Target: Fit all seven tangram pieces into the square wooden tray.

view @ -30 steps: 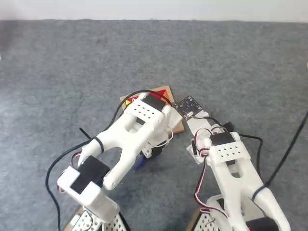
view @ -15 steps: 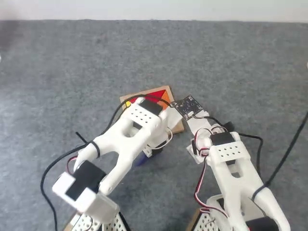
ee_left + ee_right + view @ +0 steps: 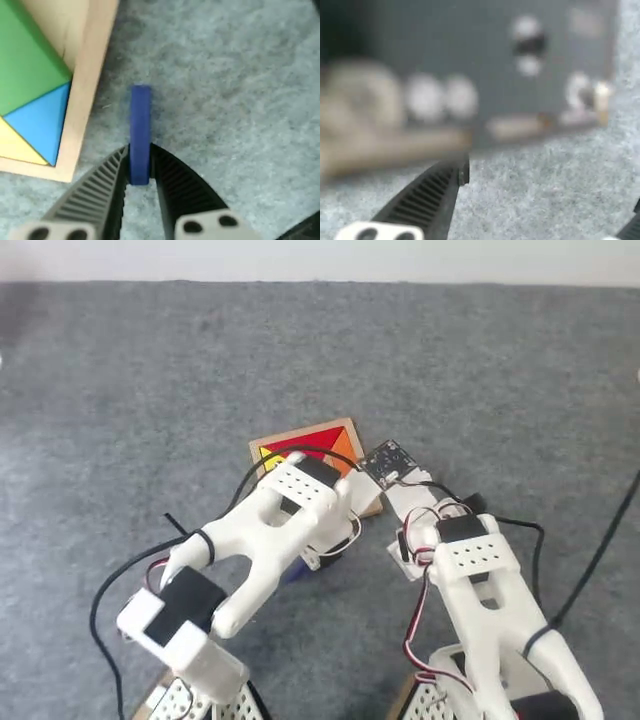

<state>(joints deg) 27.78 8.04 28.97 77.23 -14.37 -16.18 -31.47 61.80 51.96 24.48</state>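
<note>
tangram pieces are counted first: from above, three lie in the tray, one red, one orange, one yellow. the tray is set near the middle of the table, turned slightly askew to the table's edges. in the left wrist view a green piece, a light blue piece and a yellow one are seen packed into one corner of the tray, with bare wood showing beside the green.

one dark blue piece is outside, just beside the tray's near rim and apart from it. it is stood on its thin edge and is pinched between the ribbed fingers of the left gripper.

two arms are counted. the left arm is folded forward and down, its wrist hung over the tray's near edge, and a sliver of the dark blue piece is glimpsed under it. the right arm is stretched low toward the tray's right corner. the right gripper is spread wide with nothing between its fingers, close above the grey table, and what lies ahead of it is too blurred to name.
</note>
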